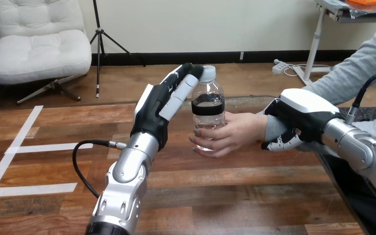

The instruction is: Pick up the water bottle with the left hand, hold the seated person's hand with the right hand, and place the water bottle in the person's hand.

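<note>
Table (235,196), bottle (208,100) in person's hand (232,133), beside left hand (155,105)

A lab (by its looks): white tape marks (14,147) on wooden table (235,196).

Wooden table (235,196), dark-grained planks; white tape strips (39,147) along its left edge. Beyond the far left corner: white cushioned chair (39,49) on a metal base. Black tripod stand (99,36) just beside it, feet on brown wood floor (127,81). Cream wall (200,22) behind, dark baseboard (215,55) along its foot. Beyond the far right corner: white desk leg (315,41), grey desktop (355,12) above it. White power strip (279,67) lay on the floor near the leg's foot.
</note>
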`<state>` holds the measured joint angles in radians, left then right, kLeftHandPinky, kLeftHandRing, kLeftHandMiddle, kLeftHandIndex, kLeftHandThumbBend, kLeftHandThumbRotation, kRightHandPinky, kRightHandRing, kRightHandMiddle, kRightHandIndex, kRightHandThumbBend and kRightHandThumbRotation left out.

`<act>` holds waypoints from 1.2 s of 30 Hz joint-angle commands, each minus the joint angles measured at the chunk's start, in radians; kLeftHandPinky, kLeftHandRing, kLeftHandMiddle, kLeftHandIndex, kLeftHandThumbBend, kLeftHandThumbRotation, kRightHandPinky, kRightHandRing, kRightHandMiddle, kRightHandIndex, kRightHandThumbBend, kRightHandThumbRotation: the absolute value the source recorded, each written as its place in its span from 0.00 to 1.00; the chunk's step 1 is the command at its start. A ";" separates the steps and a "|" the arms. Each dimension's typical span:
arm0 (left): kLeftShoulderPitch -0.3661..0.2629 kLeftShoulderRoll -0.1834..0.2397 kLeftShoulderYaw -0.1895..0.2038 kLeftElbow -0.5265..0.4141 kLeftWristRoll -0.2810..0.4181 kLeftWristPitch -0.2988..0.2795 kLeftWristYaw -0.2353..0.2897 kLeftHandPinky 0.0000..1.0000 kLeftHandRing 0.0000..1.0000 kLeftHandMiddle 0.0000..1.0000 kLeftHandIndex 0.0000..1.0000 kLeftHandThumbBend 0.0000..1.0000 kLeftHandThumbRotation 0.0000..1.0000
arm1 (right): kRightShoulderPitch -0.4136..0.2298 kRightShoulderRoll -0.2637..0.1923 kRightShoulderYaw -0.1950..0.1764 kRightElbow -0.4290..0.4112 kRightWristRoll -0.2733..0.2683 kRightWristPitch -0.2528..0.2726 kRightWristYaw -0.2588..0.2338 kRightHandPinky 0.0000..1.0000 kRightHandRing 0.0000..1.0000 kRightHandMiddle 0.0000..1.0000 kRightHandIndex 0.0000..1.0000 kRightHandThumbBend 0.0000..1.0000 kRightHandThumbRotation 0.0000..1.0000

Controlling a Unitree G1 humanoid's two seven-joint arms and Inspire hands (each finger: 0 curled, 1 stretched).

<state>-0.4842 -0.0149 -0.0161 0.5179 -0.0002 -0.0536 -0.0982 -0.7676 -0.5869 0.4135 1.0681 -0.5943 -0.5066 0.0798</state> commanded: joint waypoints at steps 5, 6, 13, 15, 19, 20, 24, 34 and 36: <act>-0.023 0.010 0.015 -0.022 -0.015 -0.040 -0.006 0.94 0.95 0.96 0.91 0.92 1.00 | -0.052 0.028 -0.038 -0.022 0.040 -0.022 -0.017 0.26 0.30 0.36 0.37 0.50 0.00; -0.023 0.011 0.015 -0.024 -0.015 -0.040 -0.006 0.94 0.95 0.96 0.91 0.92 1.00 | -0.052 0.029 -0.038 -0.021 0.040 -0.022 -0.017 0.26 0.30 0.36 0.37 0.50 0.00; -0.018 0.015 0.017 -0.034 -0.017 -0.040 -0.006 0.96 0.96 0.97 0.92 0.91 1.00 | -0.051 0.028 -0.036 -0.027 0.037 -0.017 -0.017 0.25 0.30 0.36 0.37 0.50 0.00; -0.017 0.016 0.018 -0.035 -0.018 -0.041 -0.006 0.96 0.96 0.97 0.92 0.91 1.00 | -0.051 0.027 -0.036 -0.028 0.037 -0.017 -0.015 0.25 0.30 0.36 0.37 0.50 0.00; -0.015 0.017 0.021 -0.039 -0.021 -0.042 -0.006 0.97 0.97 0.98 0.93 0.92 1.00 | -0.051 0.027 -0.036 -0.027 0.038 -0.020 -0.013 0.26 0.30 0.36 0.38 0.51 0.00; -0.014 0.017 0.022 -0.040 -0.021 -0.042 -0.006 0.97 0.97 0.98 0.93 0.92 1.00 | -0.052 0.027 -0.036 -0.026 0.038 -0.020 -0.013 0.26 0.30 0.37 0.38 0.51 0.00; -0.011 0.021 0.025 -0.045 -0.022 -0.043 -0.008 0.97 0.97 0.98 0.93 0.91 1.00 | -0.054 0.027 -0.035 -0.024 0.038 -0.019 -0.009 0.27 0.32 0.38 0.39 0.53 0.03; -0.004 0.026 0.035 -0.054 -0.028 -0.037 -0.010 0.98 0.98 0.98 0.93 0.89 1.00 | -0.055 0.019 -0.028 -0.037 0.029 -0.007 0.015 0.33 0.38 0.44 0.47 0.65 0.28; -0.003 0.027 0.037 -0.055 -0.030 -0.036 -0.011 0.98 0.98 0.98 0.93 0.89 1.00 | -0.055 0.015 -0.022 -0.044 0.021 -0.005 0.018 0.36 0.41 0.47 0.49 0.67 0.32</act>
<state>-0.4669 -0.0083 0.0095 0.5175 -0.0250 -0.0659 -0.1066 -0.7676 -0.5868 0.4135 1.0680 -0.5931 -0.5045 0.0994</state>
